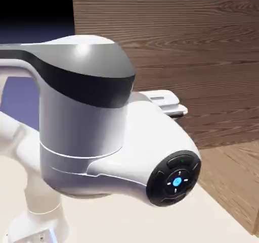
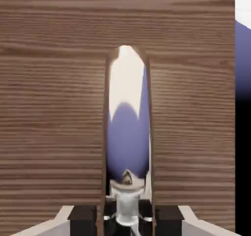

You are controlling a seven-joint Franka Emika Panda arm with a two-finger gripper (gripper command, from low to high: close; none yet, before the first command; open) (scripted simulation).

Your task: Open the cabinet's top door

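In the hand view, brown wood grain of the top door (image 2: 54,132) fills nearly the whole picture. A shiny curved bar handle (image 2: 127,122) runs up its middle. My gripper (image 2: 125,221) is open around the handle's lower end, with a dark finger (image 2: 82,219) on each side of it. In the exterior view the cabinet (image 1: 202,50) stands behind my arm. Only a white part of the hand (image 1: 169,104) shows against the wood there; the fingers and handle are hidden by the arm.
My arm's large white and grey joint (image 1: 91,120) blocks most of the exterior view. A wood-grain panel (image 1: 235,186) slants across the lower right. In the hand view the door ends at the right against the blue backdrop (image 2: 242,58).
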